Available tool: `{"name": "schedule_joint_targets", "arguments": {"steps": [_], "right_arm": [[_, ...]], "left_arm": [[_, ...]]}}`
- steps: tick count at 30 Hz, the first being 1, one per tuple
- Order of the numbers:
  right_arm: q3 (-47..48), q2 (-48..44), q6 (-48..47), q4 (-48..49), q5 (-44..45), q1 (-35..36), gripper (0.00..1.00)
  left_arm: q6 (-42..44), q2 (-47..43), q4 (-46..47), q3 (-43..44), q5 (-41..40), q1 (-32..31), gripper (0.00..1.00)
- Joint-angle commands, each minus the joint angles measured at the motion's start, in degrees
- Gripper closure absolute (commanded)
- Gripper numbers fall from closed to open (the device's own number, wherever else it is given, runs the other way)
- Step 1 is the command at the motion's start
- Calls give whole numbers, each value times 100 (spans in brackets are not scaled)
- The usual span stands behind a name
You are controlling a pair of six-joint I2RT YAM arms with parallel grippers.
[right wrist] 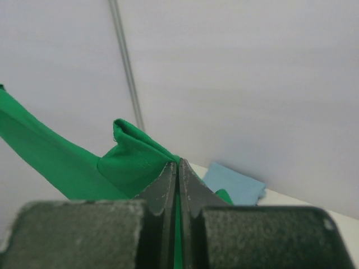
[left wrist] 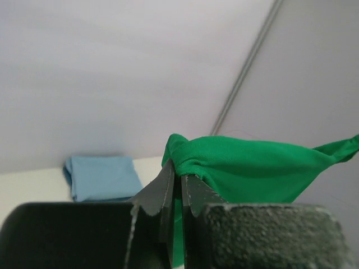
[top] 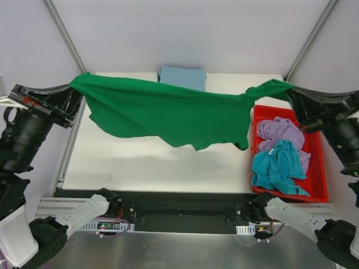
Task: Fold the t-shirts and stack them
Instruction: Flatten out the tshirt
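The dark green t-shirt hangs stretched in the air above the white table, held at both ends. My left gripper is shut on its left corner, seen in the left wrist view with green cloth pinched between the fingers. My right gripper is shut on its right corner, seen in the right wrist view with green cloth. A folded light blue t-shirt lies at the table's far edge; it also shows in both wrist views.
A red plastic tub stands at the table's right side. It holds lilac t-shirts and a teal t-shirt. Grey frame poles rise at the back corners.
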Motion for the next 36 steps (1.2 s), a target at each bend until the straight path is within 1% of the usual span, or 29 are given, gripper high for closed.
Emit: {"name": "schedule_joint_targets", "arguments": {"steps": [1,2,4,7,8,12,14,15,16,17,18,20,21,23,24,25,26,27,28,29,30,31,33,36], "right_arm": [[565,3,211,-371,-837,-11,99],[741,99,167,-467,-724,-20,99],[1093,292,71,-538,-32,-20,99],[1191,582,-429,-267,1110,-20,99],[1174,688,-614,-135,1366,-20,99],[1121,1548,-1282,199,2535,-29,99],[990,2083,-1642,506,3098,-186,100],[928,2434,-1731,656,3240,-335,100],[901,2734,-1706,666,3137,-571,100],[849,3067,-1627,631,2666,-800,100],[753,3340,-1531,640,2243,-959,100],[550,3955,-1215,744,1793,-1197,99],[488,4332,-1161,823,1643,-1259,99],[610,5289,-1082,964,1650,-1312,99],[811,5677,-1082,947,1615,-1338,98],[1057,6107,-1099,869,1554,-1330,90],[1364,6460,-1021,607,1588,-1321,77],[1793,6829,-933,265,1510,-1321,53],[2093,7102,-845,-69,1405,-1321,36],[2314,7235,-757,-238,1448,-1295,24],[2368,7289,-661,-344,1518,-1295,7],[2299,7229,-573,-362,1553,-1295,4],[1870,6878,-327,-310,1580,-1303,4],[738,6097,60,-143,1440,-1303,4]], "left_arm": [[250,83,338,374,1123,13,100],[250,127,338,418,1204,5,100],[268,206,338,462,1065,13,100],[330,408,347,393,372,13,100],[338,495,355,314,187,13,100],[513,1048,364,-64,-955,13,100],[611,1443,364,-275,-1866,13,96],[646,1698,364,-432,-2289,22,94],[681,2005,364,-599,-2694,48,93],[629,2269,347,-810,-2881,135,92],[480,2506,355,-1038,-2943,215,91],[138,3077,329,-1347,-2831,478,88],[6,3359,329,-1444,-2691,592,83],[-57,4227,321,-1305,-2523,821,65],[-5,4640,268,-1139,-2409,900,64],[13,5132,24,-807,-2190,1005,57],[-39,5528,-318,-359,-1971,1067,44],[-118,5924,-730,28,-1899,1120,22],[-154,6163,-1021,328,-1994,1147,3],[-163,6296,-1120,461,-2143,1156,1],[-189,6288,-1138,436,-2240,1164,1],[-241,6227,-1139,358,-2311,1173,1],[-373,5956,-1121,78,-2355,1182,1],[-663,5394,-1103,-677,-2329,1182,1]]}}
